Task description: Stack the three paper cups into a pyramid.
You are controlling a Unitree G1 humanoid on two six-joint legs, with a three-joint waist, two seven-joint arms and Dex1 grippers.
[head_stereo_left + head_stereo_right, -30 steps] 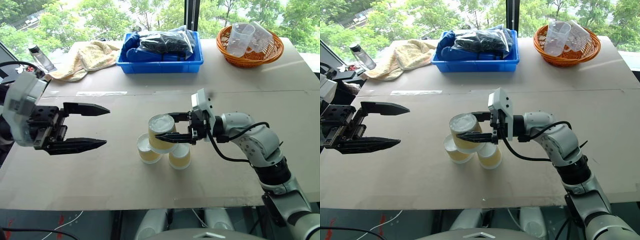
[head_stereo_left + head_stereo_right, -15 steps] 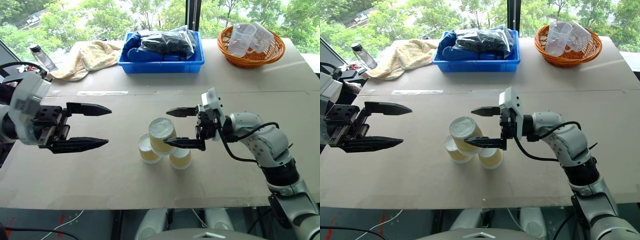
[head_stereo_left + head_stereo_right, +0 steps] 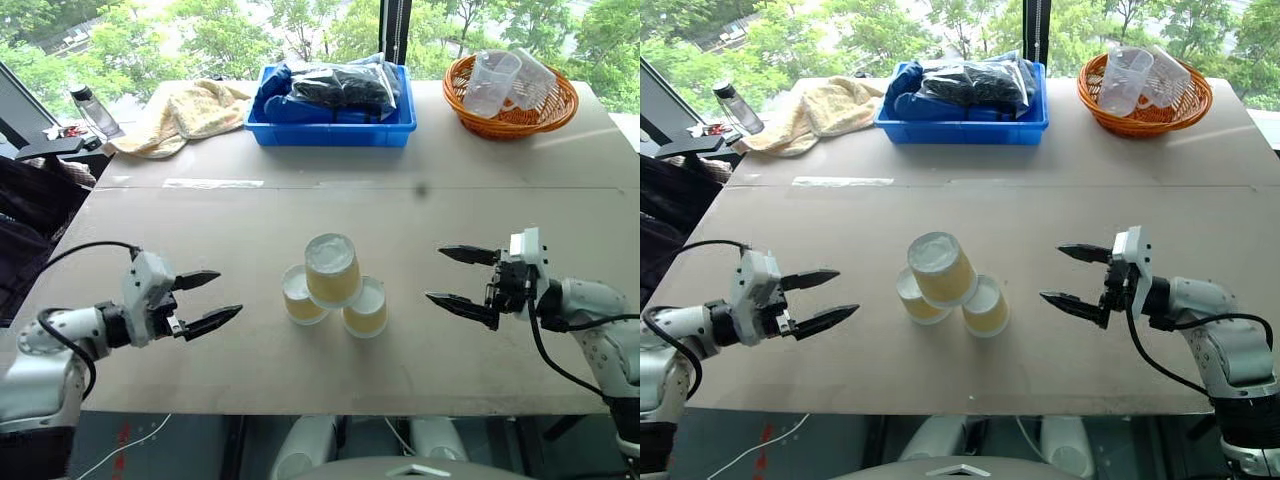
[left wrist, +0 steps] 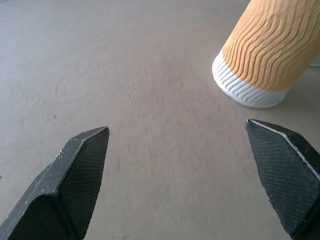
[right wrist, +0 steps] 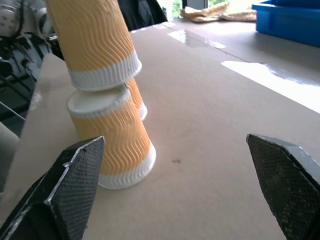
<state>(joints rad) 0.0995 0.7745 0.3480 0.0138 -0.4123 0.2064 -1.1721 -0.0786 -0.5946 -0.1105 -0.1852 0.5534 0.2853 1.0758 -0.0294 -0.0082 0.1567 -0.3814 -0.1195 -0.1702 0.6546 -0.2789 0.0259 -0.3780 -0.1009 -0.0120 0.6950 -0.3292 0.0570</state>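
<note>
The three paper cups stand upside down as a pyramid in the middle of the table: a left base cup (image 3: 298, 296), a right base cup (image 3: 366, 308) and the top cup (image 3: 332, 268) resting across both. My left gripper (image 3: 230, 291) is open, low over the table to the left of the stack, well apart from it; in the left wrist view a cup (image 4: 265, 50) stands beyond its empty fingers. To the right of the stack my right gripper (image 3: 434, 273) is open and empty, pointing at the cups (image 5: 112, 135) with a clear gap.
Along the far edge lie a blue bin (image 3: 330, 135) holding dark bags, an orange wicker basket (image 3: 515, 120) with clear measuring cups, a yellow towel (image 3: 190, 110) and a bottle (image 3: 88, 108). Bare cardboard surrounds the stack.
My right gripper opened off the top cup and drew back to the right, leaving it on the two base cups. The left arm dropped low toward the table's front left.
</note>
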